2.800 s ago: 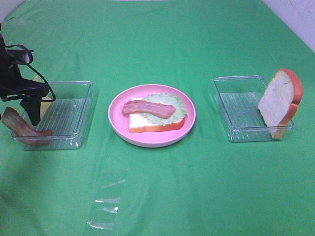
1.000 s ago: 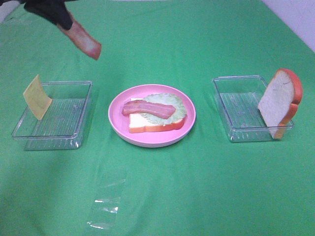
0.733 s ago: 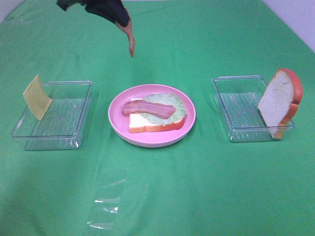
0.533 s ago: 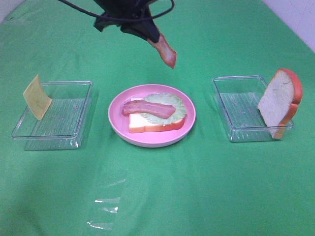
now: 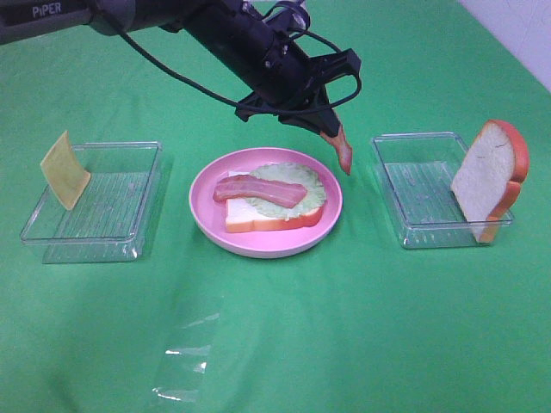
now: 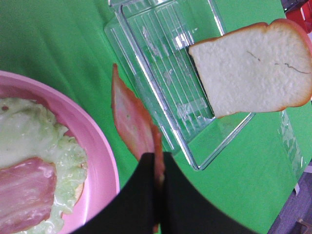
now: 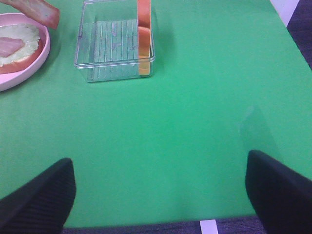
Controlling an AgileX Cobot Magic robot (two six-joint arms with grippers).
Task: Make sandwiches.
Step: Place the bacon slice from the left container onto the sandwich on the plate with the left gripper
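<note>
Bright, even light from above washes the green cloth (image 5: 344, 327), with only faint soft shadows beside the pink plate (image 5: 258, 248) and small white glints on the right tray (image 5: 413, 234). The high view is slightly soft overall. In the left wrist view the left gripper (image 6: 157, 168) is a dark blur near the lens, while the bread slice (image 6: 253, 68) is sharp.

Table (image 5: 284, 344) fills nearly every view, covered edge to edge by a bright green matte cloth (image 5: 413, 327) with a few soft creases. Past the table's far right corner there is a pale white surface (image 5: 525, 26), wall or floor unclear. Below the table's near edge is dark purple-grey floor (image 7: 122, 230) with a short white mark (image 7: 209, 226) on it. The same dark floor runs beside the table's right edge. Light even and diffuse, shadows on the table faint.
</note>
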